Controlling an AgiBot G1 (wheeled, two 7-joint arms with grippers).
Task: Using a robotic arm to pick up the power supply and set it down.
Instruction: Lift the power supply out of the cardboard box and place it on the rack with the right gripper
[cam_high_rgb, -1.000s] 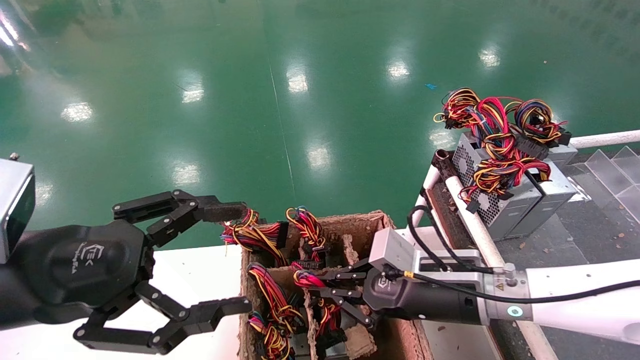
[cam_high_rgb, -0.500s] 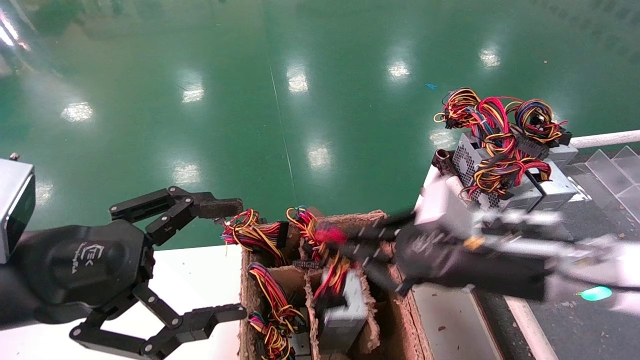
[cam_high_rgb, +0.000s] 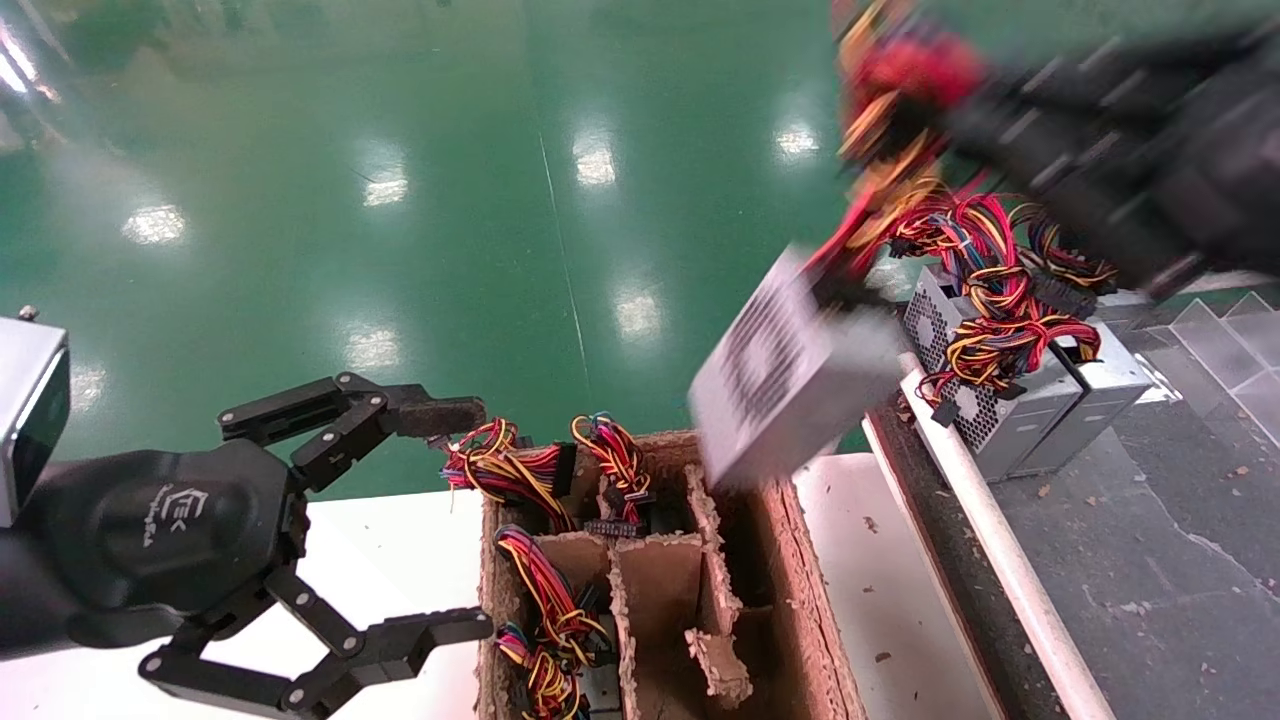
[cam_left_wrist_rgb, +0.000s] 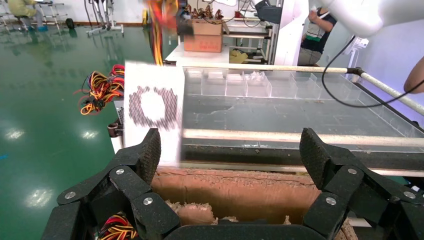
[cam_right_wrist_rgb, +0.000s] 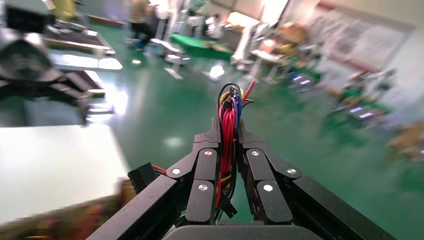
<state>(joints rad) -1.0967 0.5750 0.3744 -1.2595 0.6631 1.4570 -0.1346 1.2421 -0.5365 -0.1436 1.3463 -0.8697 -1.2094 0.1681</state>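
in the half second before, the power supply (cam_high_rgb: 790, 385) had come up out of the carton (cam_high_rgb: 800, 600) and swung free above its far right corner, so the lift was done and only the set-down remained. the right gripper (cam_right_wrist_rgb: 229, 136) was high, clamped on its wires (cam_right_wrist_rgb: 227, 125). the left gripper (cam_high_rgb: 420, 525) waited spread wide beside the carton.

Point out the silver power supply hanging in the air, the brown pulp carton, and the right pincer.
Silver-grey metal power supply (cam_high_rgb: 790, 385), head view, its perforated fan face.
Brown pulp-cardboard divided carton (cam_high_rgb: 815, 610), head view, its right wall.
Black right pincer (cam_right_wrist_rgb: 228, 135), right wrist view, fingertips shut on the wire bundle.
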